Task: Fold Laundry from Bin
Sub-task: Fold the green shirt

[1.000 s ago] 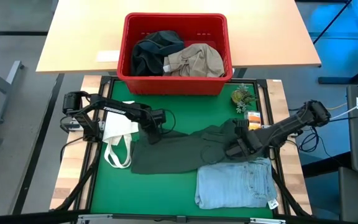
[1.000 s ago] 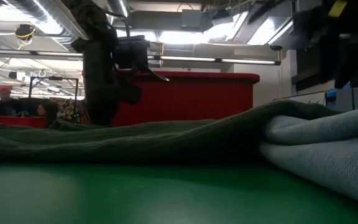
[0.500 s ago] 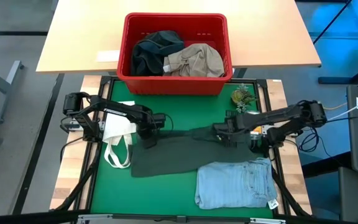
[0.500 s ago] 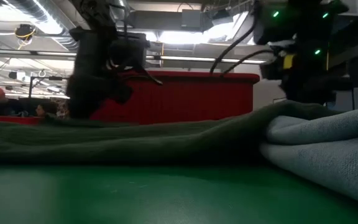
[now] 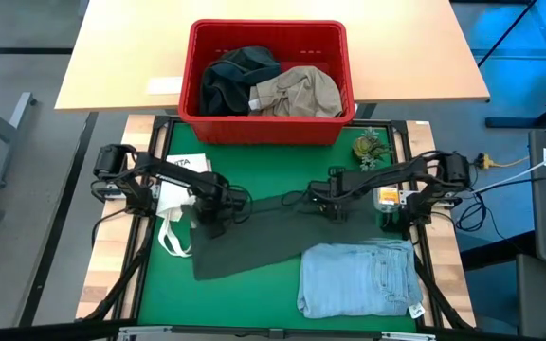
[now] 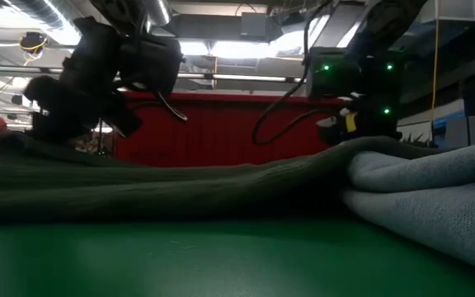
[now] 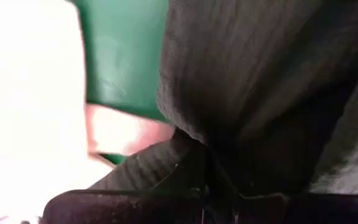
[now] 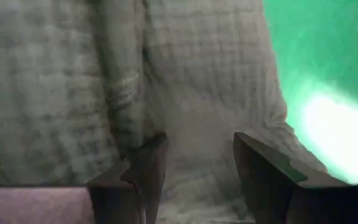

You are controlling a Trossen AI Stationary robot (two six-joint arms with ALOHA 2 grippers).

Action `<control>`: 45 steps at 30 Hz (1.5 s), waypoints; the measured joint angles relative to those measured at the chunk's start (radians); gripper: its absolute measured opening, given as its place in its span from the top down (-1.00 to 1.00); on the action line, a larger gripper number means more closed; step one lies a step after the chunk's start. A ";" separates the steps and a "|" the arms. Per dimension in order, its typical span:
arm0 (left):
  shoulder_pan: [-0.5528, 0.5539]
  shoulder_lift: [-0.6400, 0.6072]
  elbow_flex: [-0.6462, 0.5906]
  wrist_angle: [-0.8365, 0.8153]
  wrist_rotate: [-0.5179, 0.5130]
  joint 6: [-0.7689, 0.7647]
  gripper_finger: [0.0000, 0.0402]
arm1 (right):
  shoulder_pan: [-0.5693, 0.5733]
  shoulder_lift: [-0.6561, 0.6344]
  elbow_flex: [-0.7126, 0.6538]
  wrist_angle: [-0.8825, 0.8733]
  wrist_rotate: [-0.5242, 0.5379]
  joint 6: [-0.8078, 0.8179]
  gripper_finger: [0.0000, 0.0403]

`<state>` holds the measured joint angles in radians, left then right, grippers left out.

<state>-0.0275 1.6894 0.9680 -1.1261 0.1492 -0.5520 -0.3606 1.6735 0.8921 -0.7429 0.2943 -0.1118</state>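
left hand [image 5: 214,210] was pinched on the green garment [image 5: 254,237]; right hand [image 5: 328,201] (jaws apart) should lower squarely onto its edge before closing.

Both arms are reaching inward, low over the bench. The left gripper [image 5: 218,210] is sitting at about nine o'clock from the middle, its fingers clamped together on the dark green garment [image 5: 254,237]. The right gripper [image 5: 325,202] is hanging at about two o'clock, fingers [image 8: 148,168] spread apart over the same cloth.
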 joint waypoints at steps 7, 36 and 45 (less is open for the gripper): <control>-0.070 0.000 0.001 -0.076 0.116 -0.031 0.99 | 0.000 0.034 0.031 0.123 0.026 -0.054 0.06; -0.337 -0.002 0.001 -0.066 0.179 -0.235 0.49 | 0.132 0.048 0.339 0.161 -0.171 -0.093 0.06; -0.294 -0.002 0.001 0.060 0.095 -0.225 0.25 | 0.436 0.048 0.365 0.207 -0.170 0.039 0.06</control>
<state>-0.3215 1.6878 0.9688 -1.0664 0.2443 -0.7767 0.0757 1.7210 1.2573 -0.5359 0.1241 -0.0725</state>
